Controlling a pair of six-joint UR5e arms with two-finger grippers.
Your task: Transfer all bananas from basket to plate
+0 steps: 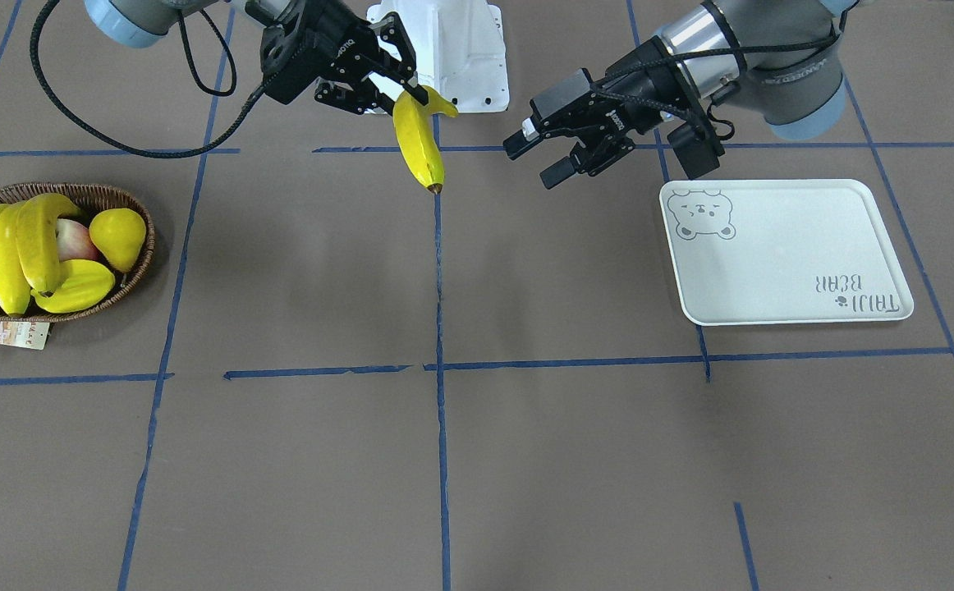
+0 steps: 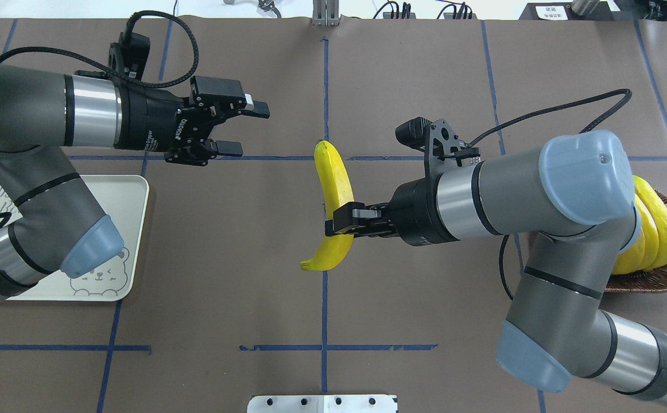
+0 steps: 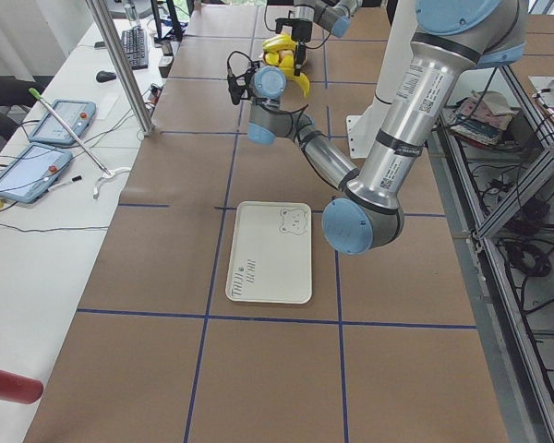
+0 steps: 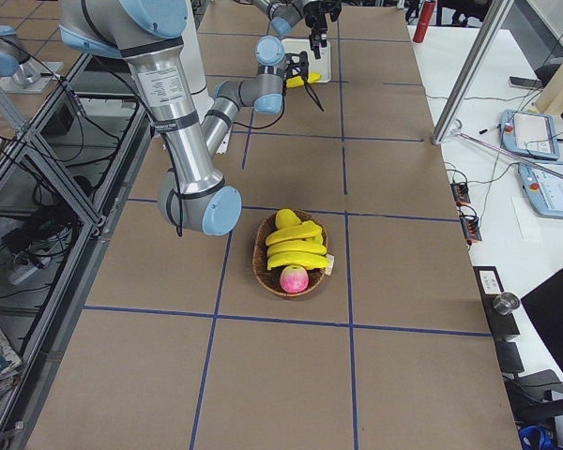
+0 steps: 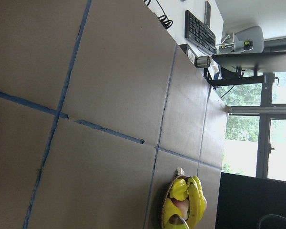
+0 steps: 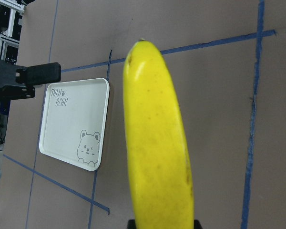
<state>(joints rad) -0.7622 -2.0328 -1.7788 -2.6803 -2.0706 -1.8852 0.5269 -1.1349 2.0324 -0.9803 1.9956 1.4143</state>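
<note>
Early in the task, judging by the layout. Clamped in the right gripper (image 2: 339,221): one banana (image 2: 333,178), pinched near its stem end and held clear of the table. Facing it, well apart from the tips: the left gripper (image 2: 247,129), spread wide and holding nothing. Probably set for a hand-over, though not certain. Behind the left gripper, beside its own arm: the plate (image 2: 135,195), with no banana on it yet. Far behind the right gripper, back past its elbow: the basket (image 1: 136,209), with three more bananas (image 1: 9,254) among other fruit. So none delivered, one on the way, three left to fetch.
</note>
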